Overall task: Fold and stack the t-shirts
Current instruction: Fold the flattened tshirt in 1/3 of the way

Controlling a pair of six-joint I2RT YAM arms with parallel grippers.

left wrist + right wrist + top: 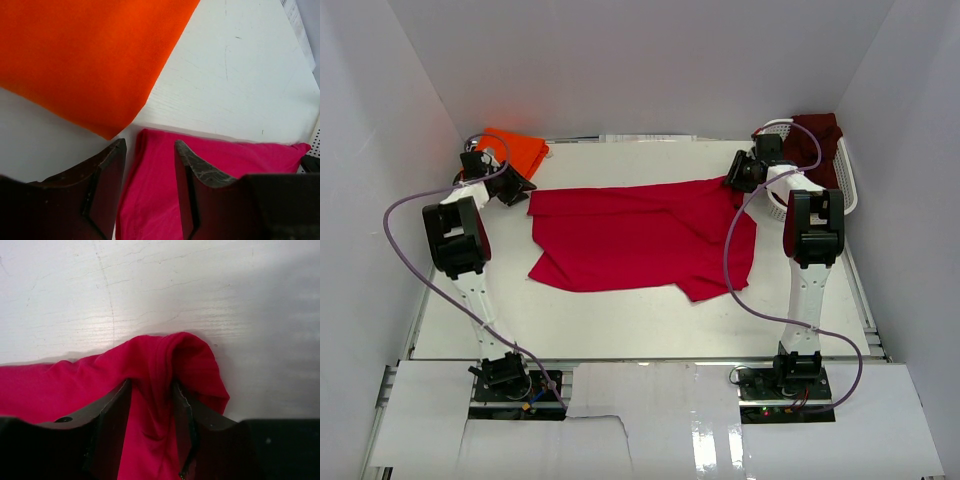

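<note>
On the table (620, 320), creased red t-shirt (630, 235), left tool (150, 145) spread, right tool (151, 384) spread astride bunched corner.

Left arm (455, 235) reaches forward from its base, elbow raised, wrist angled down toward the far left; left claw (508, 186) sits low, jaws parted; right arm (815, 228) mirrors this pose toward the far right; right claw (744, 176) low, jaws likewise parted.

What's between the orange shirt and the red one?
Only bare table separates the orange shirt from the red shirt, shown in the left wrist view.
</note>
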